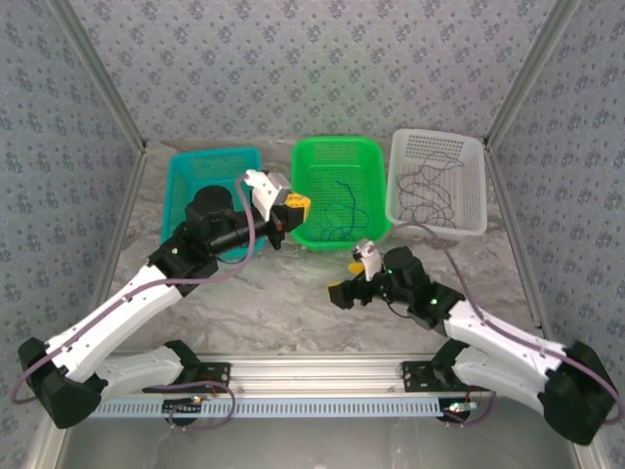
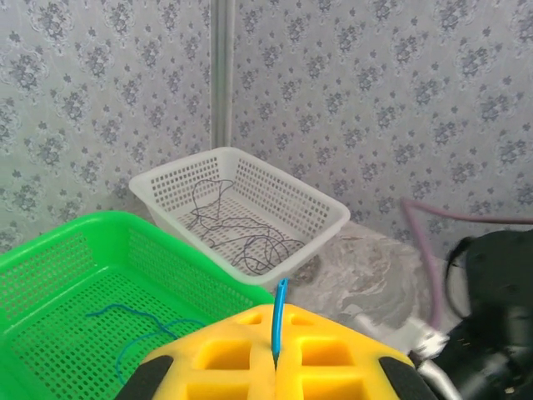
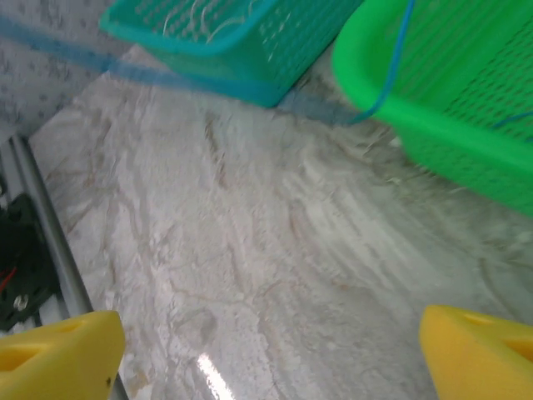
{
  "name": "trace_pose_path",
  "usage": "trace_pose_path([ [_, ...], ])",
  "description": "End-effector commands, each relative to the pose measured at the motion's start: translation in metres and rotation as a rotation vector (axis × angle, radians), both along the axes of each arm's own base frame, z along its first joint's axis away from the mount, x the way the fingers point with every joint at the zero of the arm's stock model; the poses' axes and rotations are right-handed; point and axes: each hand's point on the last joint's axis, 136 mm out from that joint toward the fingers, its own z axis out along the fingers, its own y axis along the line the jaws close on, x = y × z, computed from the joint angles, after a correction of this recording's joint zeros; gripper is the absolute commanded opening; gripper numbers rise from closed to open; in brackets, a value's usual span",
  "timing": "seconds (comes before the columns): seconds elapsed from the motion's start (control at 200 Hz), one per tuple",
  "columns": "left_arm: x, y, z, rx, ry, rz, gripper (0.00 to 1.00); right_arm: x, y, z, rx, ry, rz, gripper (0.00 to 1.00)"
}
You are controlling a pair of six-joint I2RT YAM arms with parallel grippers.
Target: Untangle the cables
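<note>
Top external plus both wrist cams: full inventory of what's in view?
teal basket: 1, teal, far left of the table
pale cables: a few, whitish, in the teal basket
green basket: 1, green, far middle
blue cable: at least 1, blue, lying in the green basket, a strand pinched in the left fingers
white basket: 1, white, far right
dark cables: several, dark, loose tangle in the white basket
table: 1, grey marble pattern
left arm: 1, white and black, reaching to the green basket's left side
right arm: 1, white and black, over the table's near middle
left fingers: yellow, shut on the blue cable
right fingers: yellow, apart, holding nothing
</note>
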Motion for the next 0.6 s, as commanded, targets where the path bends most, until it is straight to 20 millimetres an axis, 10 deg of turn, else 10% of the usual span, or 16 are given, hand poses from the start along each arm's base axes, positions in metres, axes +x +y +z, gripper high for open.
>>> trace_pose_path([
  [0.0, 0.012, -0.001, 0.037, -0.029, -0.105, 0.026, 0.01, 0.007, -0.029, -0.003, -0.04, -0.024, -0.113, 0.95],
  [0.355, 0.082, -0.008, 0.046, -0.028, -0.097, 0.086, 0.02, 0.009, -0.087, -0.004, -0.053, -0.044, -0.339, 0.96],
  [0.595, 0.15, -0.018, 0.008, -0.032, 0.013, 0.099, 0.02, 0.004, -0.095, -0.011, -0.047, -0.015, -0.364, 0.96],
])
